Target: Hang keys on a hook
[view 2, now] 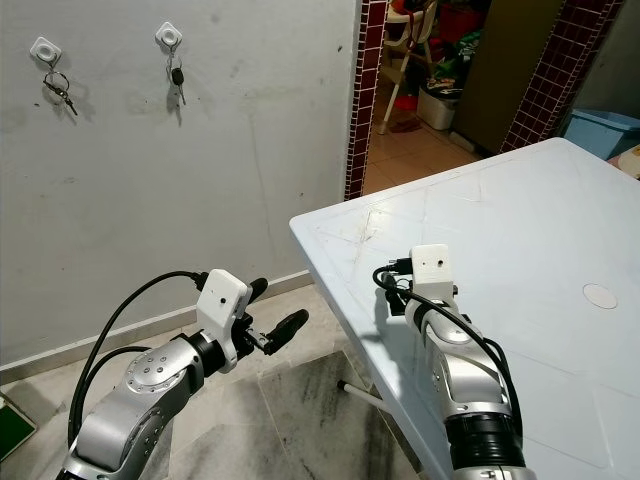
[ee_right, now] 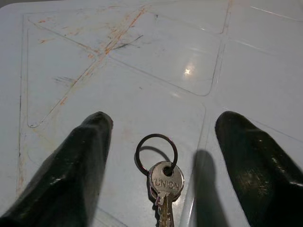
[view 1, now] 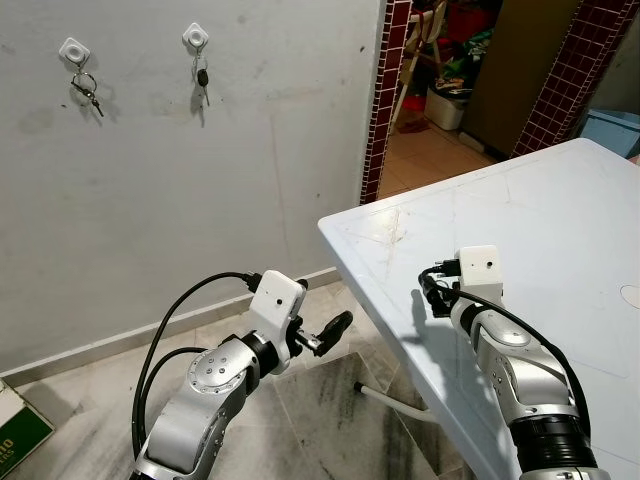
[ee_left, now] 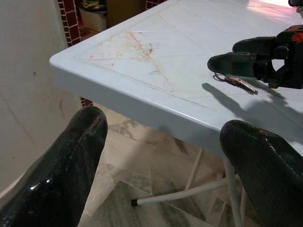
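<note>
A grey plastered wall [view 1: 200, 170] fills the scene from nine to twelve o'clock; a pale blue table [view 1: 560, 240] spreads from three to five o'clock, scuffed with orange marks near its corner; on the wall at eleven o'clock sit two white hooks, the left hook [view 1: 73, 49] and the right hook [view 1: 196, 37], each already carrying keys; the left gripper [view 1: 325, 335] hangs off the table's edge above the tiled floor [view 1: 320, 410], fingers spread wide and holding nothing; the right gripper [ee_right: 161, 161] hovers over the tabletop, fingers wide apart either side of the keys [ee_right: 163, 177]; these lie flat on the table, a silver key stamped UNION on a dark ring, ungrasped.
</note>
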`<state>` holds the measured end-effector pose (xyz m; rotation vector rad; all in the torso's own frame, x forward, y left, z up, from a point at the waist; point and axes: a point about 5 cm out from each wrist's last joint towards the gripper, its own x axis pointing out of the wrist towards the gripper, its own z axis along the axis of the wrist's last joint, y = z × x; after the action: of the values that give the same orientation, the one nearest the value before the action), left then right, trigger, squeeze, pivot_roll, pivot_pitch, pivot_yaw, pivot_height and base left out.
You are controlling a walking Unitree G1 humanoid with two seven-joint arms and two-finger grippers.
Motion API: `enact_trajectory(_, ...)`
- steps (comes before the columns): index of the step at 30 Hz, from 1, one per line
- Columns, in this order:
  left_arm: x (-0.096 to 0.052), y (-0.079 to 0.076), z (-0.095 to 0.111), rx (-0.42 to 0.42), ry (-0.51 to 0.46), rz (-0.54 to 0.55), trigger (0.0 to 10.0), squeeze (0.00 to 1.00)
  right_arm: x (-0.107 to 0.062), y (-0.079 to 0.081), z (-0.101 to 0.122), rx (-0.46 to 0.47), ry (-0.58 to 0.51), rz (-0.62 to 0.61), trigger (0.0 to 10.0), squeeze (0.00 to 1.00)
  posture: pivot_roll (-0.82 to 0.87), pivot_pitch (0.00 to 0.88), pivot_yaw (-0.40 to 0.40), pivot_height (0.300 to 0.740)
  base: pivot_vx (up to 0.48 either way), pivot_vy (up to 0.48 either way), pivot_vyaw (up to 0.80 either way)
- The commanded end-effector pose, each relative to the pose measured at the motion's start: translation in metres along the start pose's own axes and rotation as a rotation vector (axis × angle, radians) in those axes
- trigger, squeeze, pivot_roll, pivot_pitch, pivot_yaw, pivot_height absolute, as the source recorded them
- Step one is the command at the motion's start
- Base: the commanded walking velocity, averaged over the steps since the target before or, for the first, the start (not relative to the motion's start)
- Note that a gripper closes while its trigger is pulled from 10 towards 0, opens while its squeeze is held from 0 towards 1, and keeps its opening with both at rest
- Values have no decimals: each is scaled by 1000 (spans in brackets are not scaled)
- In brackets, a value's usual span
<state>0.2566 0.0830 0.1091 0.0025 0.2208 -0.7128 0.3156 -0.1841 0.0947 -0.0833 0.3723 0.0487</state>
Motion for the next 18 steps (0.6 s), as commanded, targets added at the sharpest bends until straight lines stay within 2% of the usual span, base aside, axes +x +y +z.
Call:
enact_trajectory(1,1,-1,-1,10,17,-8,10000,0,1,-5,-4,9,24,-14,10000,1000,-11,0,-3,740,0,0,0)
enact_trajectory(2,1,-1,-1,10,17,-8,10000,0,1,-7,-6,6,37,-13,10000,1000,-11,0,-4,740,0,0,0)
enact_trajectory(5,1,-1,-1,10,19,-9,10000,0,2,-10,-10,16,71,-1,10000,0,-11,0,-4,740,0,0,0)
enact_trajectory(18,1,-2,-1,9,25,-16,10000,0,3,-14,-14,62,85,4,10000,0,-11,0,-2,740,0,0,0)
